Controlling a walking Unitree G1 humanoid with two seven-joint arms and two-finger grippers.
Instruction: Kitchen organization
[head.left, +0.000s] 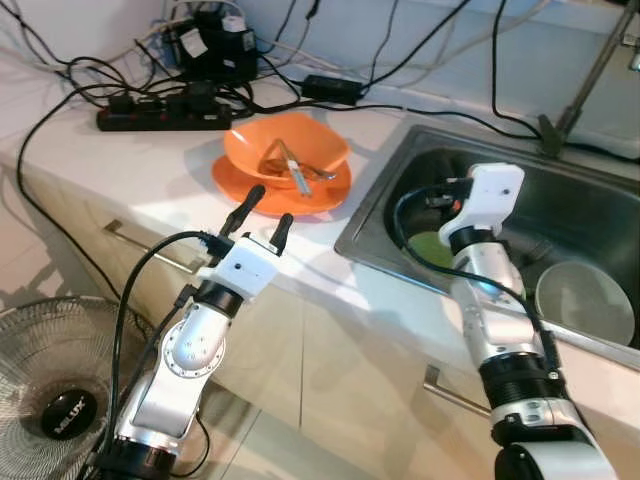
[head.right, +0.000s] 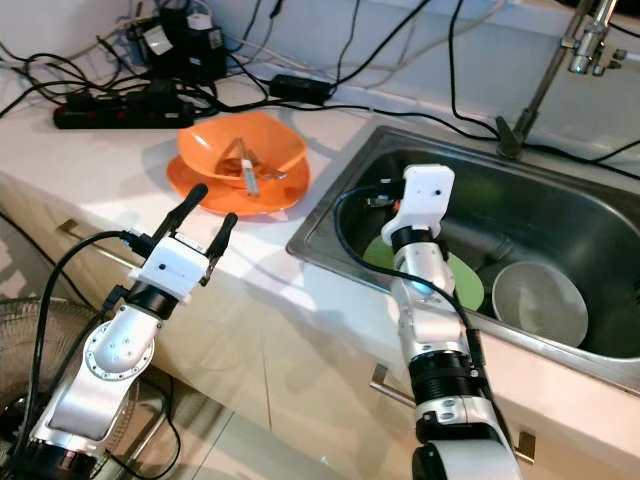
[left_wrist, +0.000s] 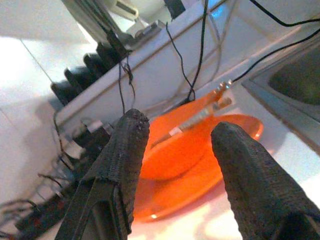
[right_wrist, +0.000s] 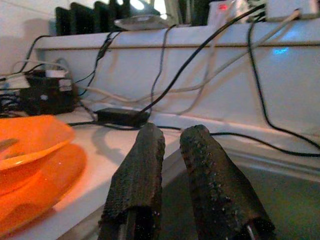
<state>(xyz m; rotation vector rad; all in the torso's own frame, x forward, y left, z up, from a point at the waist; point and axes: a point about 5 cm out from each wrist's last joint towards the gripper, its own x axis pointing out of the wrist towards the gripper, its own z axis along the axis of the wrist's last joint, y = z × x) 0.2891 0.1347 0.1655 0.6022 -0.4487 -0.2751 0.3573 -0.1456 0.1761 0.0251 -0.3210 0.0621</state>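
Orange bowl (head.left: 285, 148), utensils inside, sits on orange plate (head.left: 250, 190) on counter beside sink (head.right: 330, 215). Left gripper (head.left: 263, 211): spread, empty, near plate. Right gripper (right_wrist: 182, 165): nearly pressed together, empty, over sink. Step: approach. Next, likely: left advances, straddles bowl rim.

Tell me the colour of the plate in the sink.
Green: the plate shows best in the right eye view.
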